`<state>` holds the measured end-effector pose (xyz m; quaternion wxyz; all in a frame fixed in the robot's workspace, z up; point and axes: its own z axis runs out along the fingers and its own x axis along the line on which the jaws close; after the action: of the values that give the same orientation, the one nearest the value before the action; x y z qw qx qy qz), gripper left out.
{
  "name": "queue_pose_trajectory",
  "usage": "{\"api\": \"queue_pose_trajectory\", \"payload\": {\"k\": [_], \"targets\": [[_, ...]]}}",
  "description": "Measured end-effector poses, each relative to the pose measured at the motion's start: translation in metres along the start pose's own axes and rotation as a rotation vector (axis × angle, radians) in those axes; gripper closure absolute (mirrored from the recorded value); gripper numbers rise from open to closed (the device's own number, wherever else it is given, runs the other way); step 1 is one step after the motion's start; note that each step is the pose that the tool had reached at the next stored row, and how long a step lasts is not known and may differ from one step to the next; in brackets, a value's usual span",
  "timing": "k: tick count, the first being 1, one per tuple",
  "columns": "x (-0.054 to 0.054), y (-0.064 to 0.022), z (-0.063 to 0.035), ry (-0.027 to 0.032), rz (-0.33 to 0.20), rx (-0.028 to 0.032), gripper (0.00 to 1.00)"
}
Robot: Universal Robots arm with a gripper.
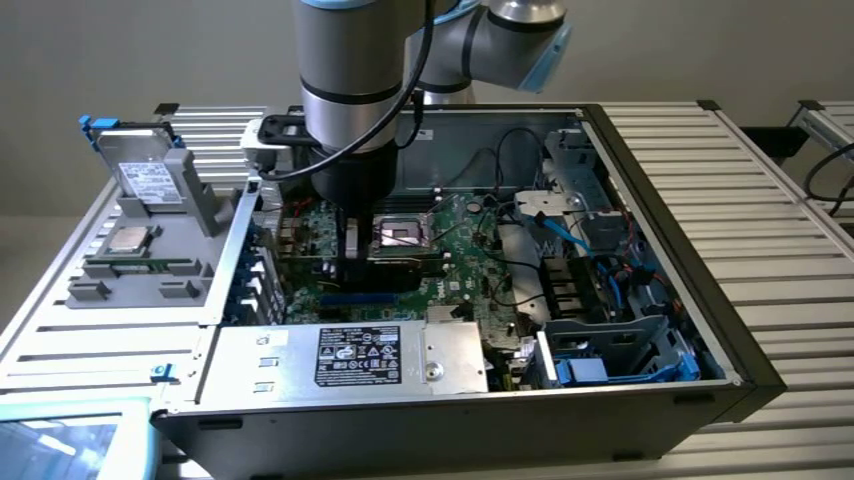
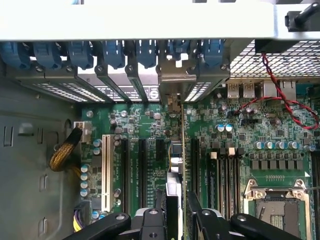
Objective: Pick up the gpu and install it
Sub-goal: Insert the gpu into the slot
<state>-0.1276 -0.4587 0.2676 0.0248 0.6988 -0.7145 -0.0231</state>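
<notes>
We see a slatted metal table with an open computer case lying on it. A grey robot arm reaches straight down into the case. The green motherboard covers the case floor. A silver power supply with a black label sits along the near edge.

Outside the case, at the exterior view's left, a grey tray holds spare parts, among them a square silver chip.

The gripper hangs low over the board, just beside the empty processor socket. In the wrist view its two black fingers close narrowly on the gpu, one on each face. The card stands on edge between them, in line with the long black slots. Its metal bracket end meets the row of blue clips at the case's rear wall. We cannot tell whether the card's lower edge is seated in a slot or held just above it.
</notes>
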Motion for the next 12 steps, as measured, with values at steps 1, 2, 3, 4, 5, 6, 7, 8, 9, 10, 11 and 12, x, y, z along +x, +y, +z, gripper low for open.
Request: {"api": "queue_pose_trajectory", "payload": {"k": [1, 2, 3, 4, 5, 6, 7, 8, 9, 10, 11, 12], "targets": [[0.0000, 0.0000, 0.0000, 0.0001, 0.000, 0.0000, 0.72], [-0.0001, 0.0000, 0.0000, 0.0000, 0.000, 0.0000, 0.72], [-0.0007, 0.0001, 0.0001, -0.0001, 0.000, 0.0001, 0.72], [-0.0014, 0.0001, 0.0001, -0.0002, 0.000, 0.0001, 0.72], [-0.0021, 0.0001, 0.0001, -0.0001, 0.000, 0.0000, 0.72], [-0.0029, 0.0001, 0.0001, 0.0000, 0.000, 0.0001, 0.72], [-0.0033, 0.0000, 0.0001, 0.0000, -0.001, 0.0001, 0.72], [-0.0033, 0.0000, 0.0001, 0.0000, -0.001, 0.0001, 0.72], [-0.0033, 0.0000, 0.0001, 0.0000, -0.001, 0.0001, 0.72], [-0.0034, 0.0001, 0.0001, 0.0001, -0.003, 0.0000, 0.72], [-0.0034, 0.0001, 0.0002, 0.0003, -0.007, 0.0000, 0.72], [-0.0034, 0.0001, 0.0002, 0.0007, -0.012, 0.0001, 0.72]]}}
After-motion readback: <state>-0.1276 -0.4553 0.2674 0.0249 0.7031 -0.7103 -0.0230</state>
